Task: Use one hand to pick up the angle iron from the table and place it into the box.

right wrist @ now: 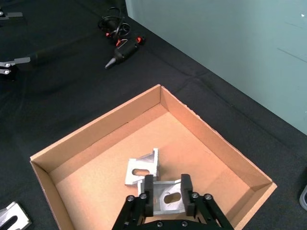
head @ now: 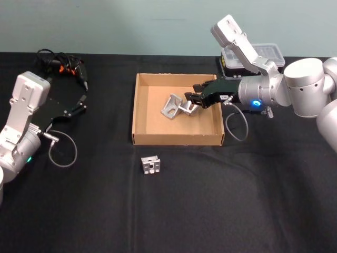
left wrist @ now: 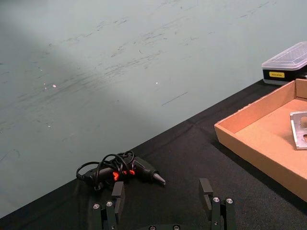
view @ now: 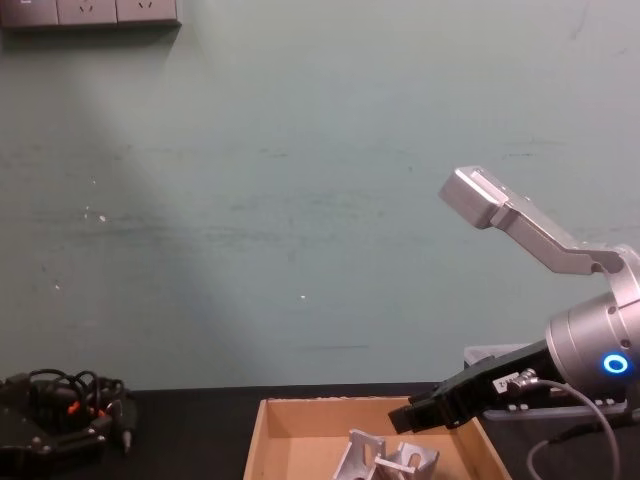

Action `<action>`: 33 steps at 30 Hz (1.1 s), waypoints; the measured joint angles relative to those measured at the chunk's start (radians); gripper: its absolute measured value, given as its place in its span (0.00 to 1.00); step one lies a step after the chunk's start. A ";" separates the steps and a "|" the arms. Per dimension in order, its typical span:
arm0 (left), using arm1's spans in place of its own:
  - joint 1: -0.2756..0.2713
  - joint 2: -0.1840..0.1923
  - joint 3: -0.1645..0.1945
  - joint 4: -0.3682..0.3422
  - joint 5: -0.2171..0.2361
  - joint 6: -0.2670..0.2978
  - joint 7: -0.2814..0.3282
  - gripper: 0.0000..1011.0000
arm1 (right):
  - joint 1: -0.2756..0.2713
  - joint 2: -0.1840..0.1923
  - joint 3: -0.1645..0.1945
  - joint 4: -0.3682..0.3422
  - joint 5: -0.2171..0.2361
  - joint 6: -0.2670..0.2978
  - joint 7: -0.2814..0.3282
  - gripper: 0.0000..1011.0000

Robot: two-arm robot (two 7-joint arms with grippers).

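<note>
Two pieces are in the box, mid frame. Right gripper is opening over one loose angle iron, just beside the other. It should stay low and let go softly. Left gripper, fingers apart, rests far left.

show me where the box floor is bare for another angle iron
Bare: box floor along its left wall and front wall. Crowded: centre-right, where the right hand opens over one loose angle iron beside another. Left hand parked far left.
</note>
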 joint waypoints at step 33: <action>0.000 0.000 0.000 0.000 0.000 0.000 0.000 1.00 | -0.031 0.030 0.036 -0.060 0.058 -0.015 0.063 0.99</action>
